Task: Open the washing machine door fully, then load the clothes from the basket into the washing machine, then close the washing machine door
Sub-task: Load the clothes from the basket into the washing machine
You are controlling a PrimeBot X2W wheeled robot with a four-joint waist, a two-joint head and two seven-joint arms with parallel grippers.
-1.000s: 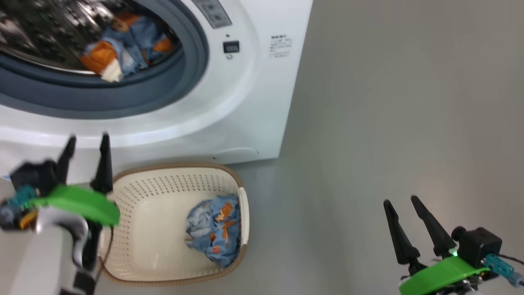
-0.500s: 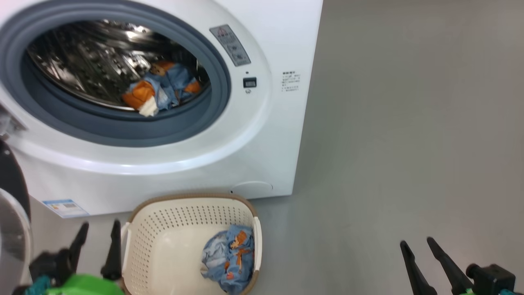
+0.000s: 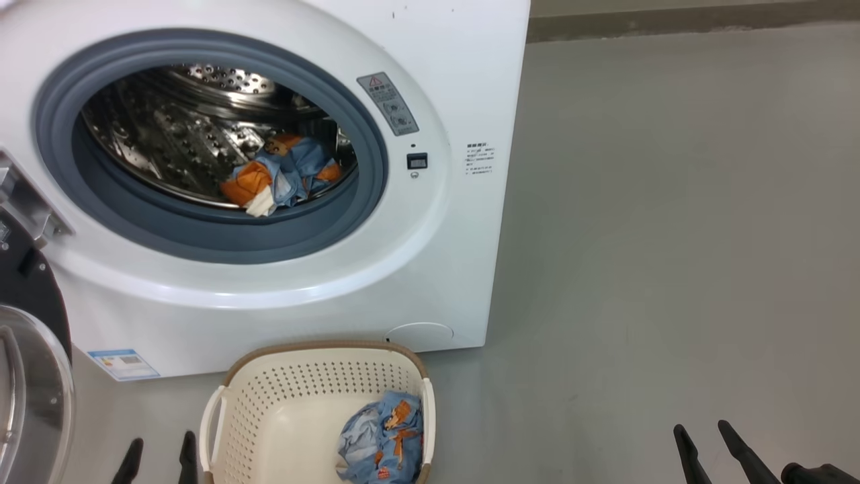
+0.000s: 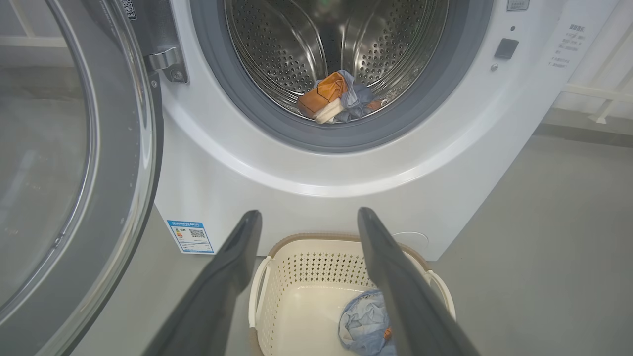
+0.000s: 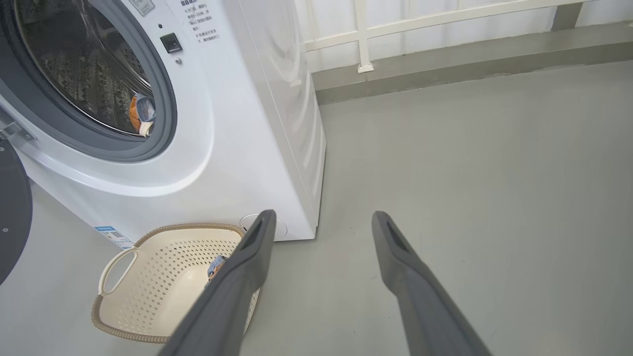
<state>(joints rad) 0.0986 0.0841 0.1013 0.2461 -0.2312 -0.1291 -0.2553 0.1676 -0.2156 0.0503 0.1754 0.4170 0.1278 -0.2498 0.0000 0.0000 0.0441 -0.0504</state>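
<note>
Right, head view first: the washing machine [image 3: 463, 67] stood with its mouth wide open, and the washing machine door [image 3: 30, 376] was swung out at the left edge. The loaded garment [image 3: 282, 178] lay at the front lip of the drum [image 3: 175, 134]. The remaining garment [image 3: 383, 437] was bunched against the right wall of the basket [image 3: 302, 376], toward its near corner. The tips of the left gripper [image 3: 160, 449] poked up just beside the basket's left handle, and the right gripper [image 3: 701, 433] sat well apart from the basket.

Over to the left wrist view: fingers spread wide with nothing between them, pointing over the basket's far rim. In the right wrist view it was the same story, spread and empty, above bare floor [image 5: 470, 148] beside the basket's right rim.

That remaining garment looked light, limp and crumpled. It should not slip or break, but it would likely drape and trail. The best hold was probably the raised fold on top of the bunch, clear of the perforated wall.

Against a second ago, the whole head picture had shifted, so the camera had moved. More of the drum showed, and the left gripper's green wrist had dropped off the bottom edge. Both garments sat where they were.
</note>
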